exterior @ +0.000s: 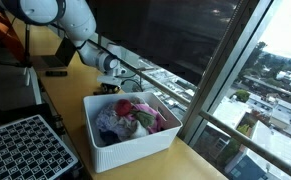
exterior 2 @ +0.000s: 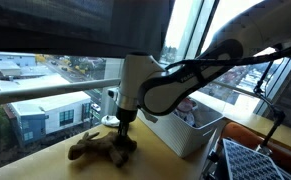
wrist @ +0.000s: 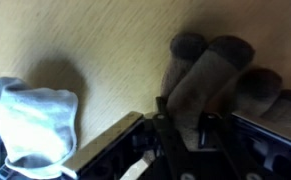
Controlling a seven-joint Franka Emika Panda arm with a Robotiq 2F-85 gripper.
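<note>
A brown-grey plush toy lies on the wooden table by the window. My gripper (exterior 2: 123, 128) points straight down onto the right end of the toy. In the wrist view one brown limb (wrist: 213, 68) runs between my two dark fingers, and the gripper (wrist: 181, 112) is closing on it, with a finger on each side. More brown limbs (wrist: 260, 88) lie beside it, and a white sock (wrist: 30, 118) lies apart on the wood. In an exterior view the gripper (exterior: 112, 86) is low behind the bin, and the toy is mostly hidden there.
A white bin (exterior: 135, 145) with several mixed clothes stands on the table close to the gripper; its wall (exterior 2: 185, 135) also shows from the window side. A black perforated tray (exterior: 23, 150) lies beyond it. Window glass and a rail (exterior 2: 45, 92) border the table.
</note>
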